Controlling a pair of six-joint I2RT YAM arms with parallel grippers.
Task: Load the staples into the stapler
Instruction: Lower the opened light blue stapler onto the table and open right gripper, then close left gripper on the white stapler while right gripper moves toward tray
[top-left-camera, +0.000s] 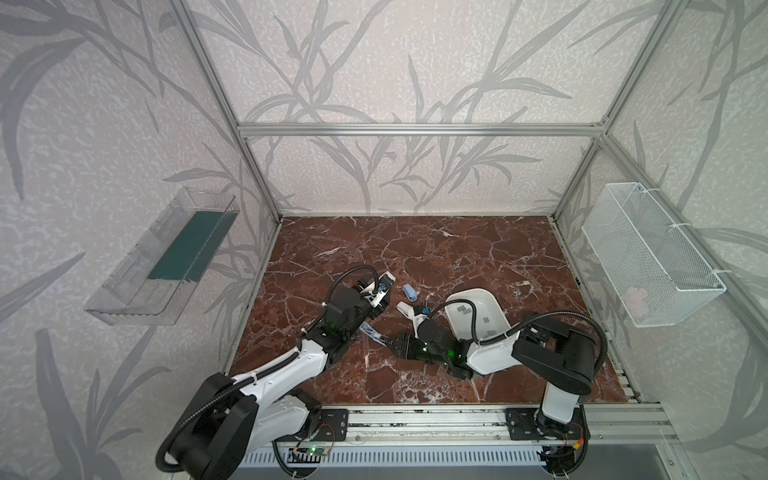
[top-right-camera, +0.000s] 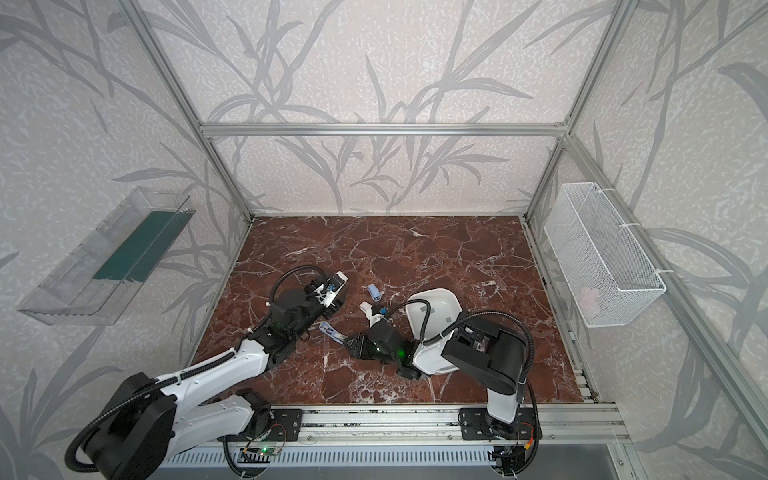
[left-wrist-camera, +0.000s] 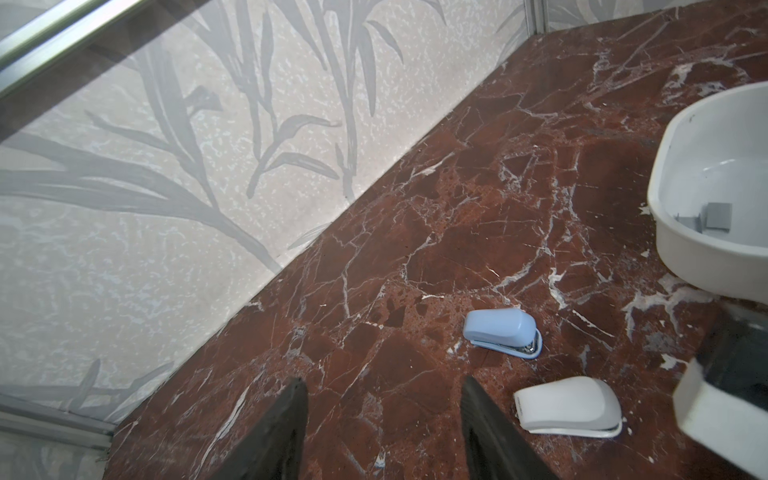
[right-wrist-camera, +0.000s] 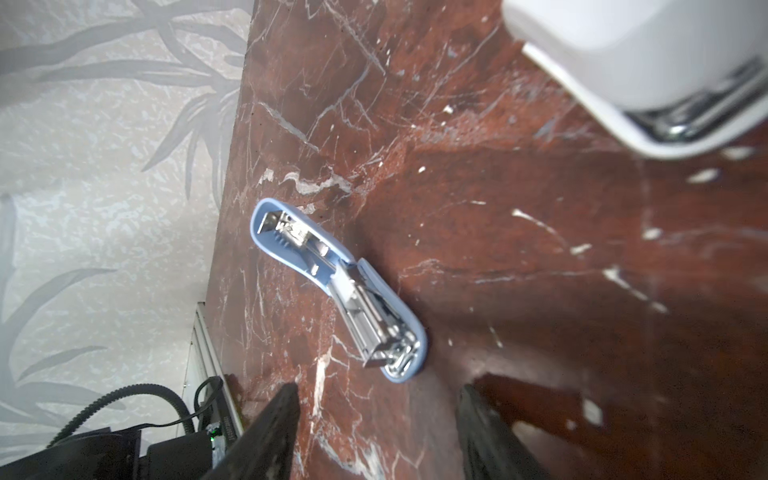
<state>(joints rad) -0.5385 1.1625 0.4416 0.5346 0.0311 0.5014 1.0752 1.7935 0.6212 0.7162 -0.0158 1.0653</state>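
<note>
A white bowl, right of centre in both top views, holds the staples, grey strips loose on its floor and well apart from both pairs of jaws. A wire basket on the right wall holds something pale pink, and a clear bin on the left wall holds a dark green sheet. The right arm reaches low over the marble table. The left gripper is spread and empty, with a shut blue stapler and a white stapler lying ahead. The right gripper, jaws apart on nothing, points at the opened stapler just past its tips.
</note>
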